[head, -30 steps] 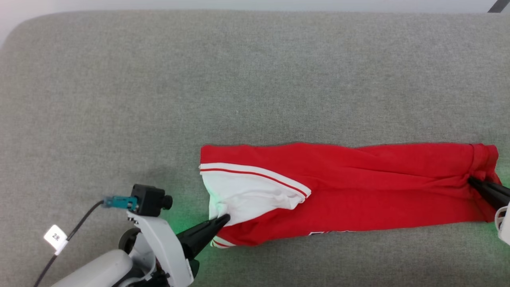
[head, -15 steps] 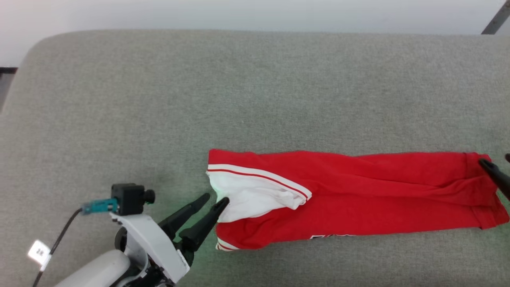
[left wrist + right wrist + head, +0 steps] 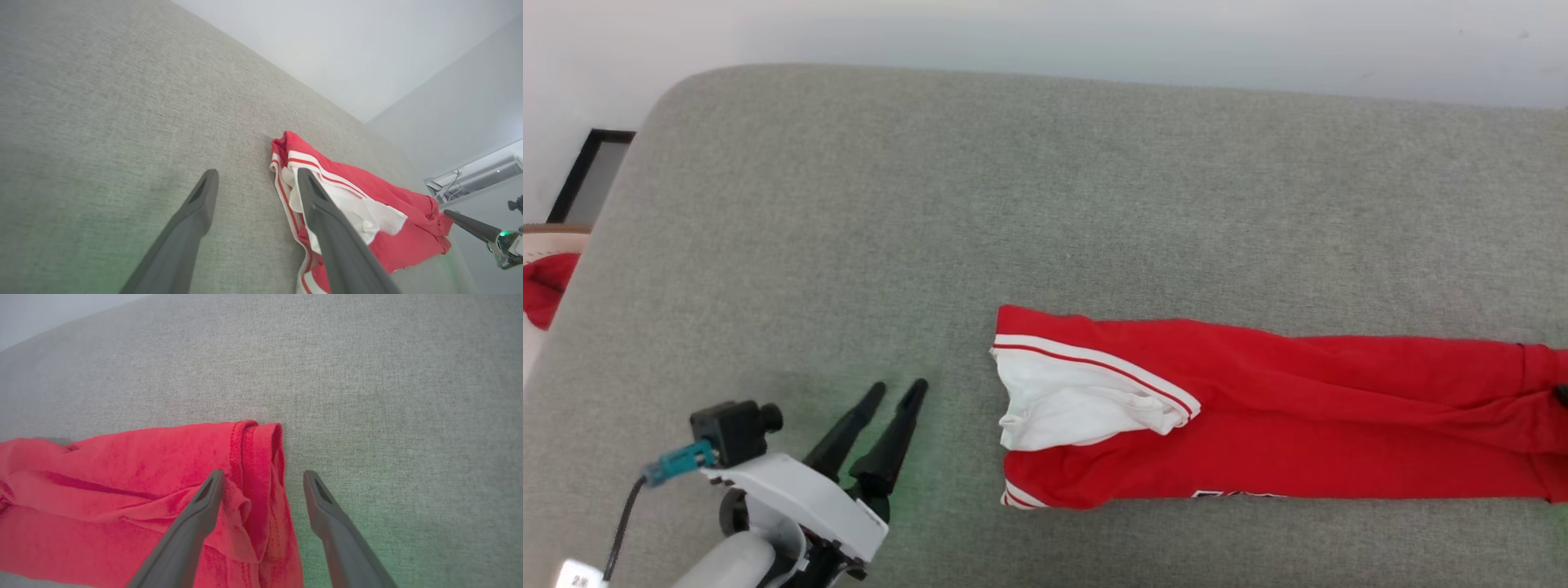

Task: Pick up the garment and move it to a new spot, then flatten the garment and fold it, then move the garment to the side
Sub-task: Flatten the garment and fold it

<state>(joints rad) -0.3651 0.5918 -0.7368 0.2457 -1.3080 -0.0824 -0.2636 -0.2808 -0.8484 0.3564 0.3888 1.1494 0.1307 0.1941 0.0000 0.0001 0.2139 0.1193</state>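
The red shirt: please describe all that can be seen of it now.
The red shirt is soft-looking cloth, folded into a long narrow band, lying flat and slightly wrinkled on the grey cushion. A white sleeve with red-striped trim lies on top at its left end; black lettering peeks at the near edge. The open left gripper stands apart; the open right gripper hangs over its hemmed end.

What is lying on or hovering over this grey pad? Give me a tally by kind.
Shirts: 1, the red jersey
Robot grippers: 2, the left gripper and the right gripper, both open
Total: 3
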